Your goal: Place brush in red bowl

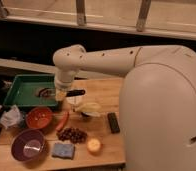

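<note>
My gripper (61,93) hangs from the white arm over the right edge of the green tray (22,91). It is shut on the brush (77,92). The brush's black handle sticks out to the right of the gripper, level above the table. A dark shape left of the gripper, over the tray, looks like its bristle head. The red bowl (39,118) stands on the table just below and left of the gripper, in front of the tray, with pale specks inside.
A purple bowl (29,145) stands at the front left. A red chili (63,120), dark grapes (72,134), a blue sponge (63,149), a yellow round item (93,145), a pale yellow item (88,107) and a flat black block (112,122) lie on the table. A crumpled bag (11,117) lies left.
</note>
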### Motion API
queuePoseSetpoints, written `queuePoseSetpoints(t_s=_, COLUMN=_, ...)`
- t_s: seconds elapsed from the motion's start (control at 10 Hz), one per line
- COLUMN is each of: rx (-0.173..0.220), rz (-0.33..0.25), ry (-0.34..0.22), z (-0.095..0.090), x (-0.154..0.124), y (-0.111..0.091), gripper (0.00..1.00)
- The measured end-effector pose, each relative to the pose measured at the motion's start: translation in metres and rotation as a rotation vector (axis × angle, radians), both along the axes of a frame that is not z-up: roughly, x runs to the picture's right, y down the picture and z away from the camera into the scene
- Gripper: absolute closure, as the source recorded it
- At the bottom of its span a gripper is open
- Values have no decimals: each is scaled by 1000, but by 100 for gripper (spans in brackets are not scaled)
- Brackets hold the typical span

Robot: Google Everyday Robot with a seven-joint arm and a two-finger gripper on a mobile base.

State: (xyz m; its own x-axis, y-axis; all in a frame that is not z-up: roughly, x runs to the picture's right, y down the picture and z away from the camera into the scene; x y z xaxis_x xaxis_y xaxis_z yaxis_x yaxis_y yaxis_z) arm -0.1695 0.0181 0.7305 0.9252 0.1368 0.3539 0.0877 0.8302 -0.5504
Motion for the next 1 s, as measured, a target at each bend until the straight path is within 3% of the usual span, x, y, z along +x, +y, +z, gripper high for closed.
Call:
queuePoseSetpoints(t_s=0.6, rx=0, rz=2, ry=2, z=0, x=2, y=0, gripper=100)
queuePoseSetpoints(t_s=1.0, rx=-2, rz=-95, ry=-61, z=-12, x=-30, y=16, gripper=100)
